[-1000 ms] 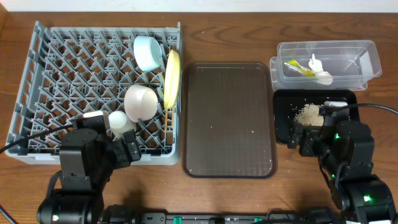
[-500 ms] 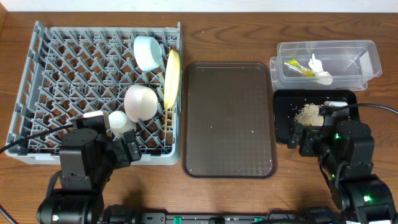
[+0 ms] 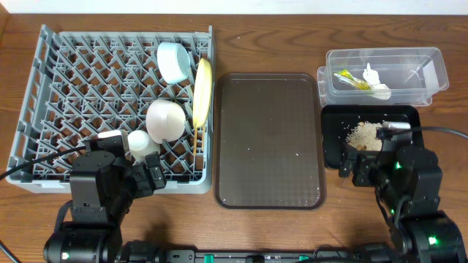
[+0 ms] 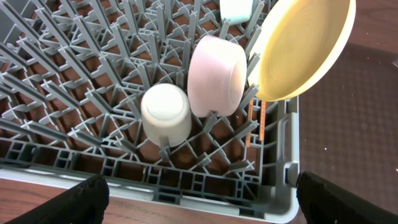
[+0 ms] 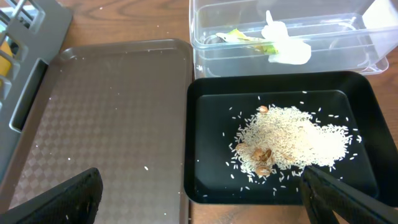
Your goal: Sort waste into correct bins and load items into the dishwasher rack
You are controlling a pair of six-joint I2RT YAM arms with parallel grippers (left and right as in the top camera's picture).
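Right pincer [image 5: 202,202] eased back, spread; rice crumbs [image 5: 292,140] just ahead; left pincer [image 4: 211,205] spread.

A brown tray [image 3: 269,139] (rectangular, with rounded corners and a finely textured floor) lay flat near the middle of the wooden surface [image 3: 278,44], its long sides running front to back.

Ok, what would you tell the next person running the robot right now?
Open and empty: left gripper above the rack's near edge, right gripper above the black tray.
Rack holds plate, blue bowl, white bowl, cup, chopsticks.
Tub holds wrapper and scraps; black tray holds rice.
Left: perhaps a few stray grains on the brown tray; otherwise looks finished.
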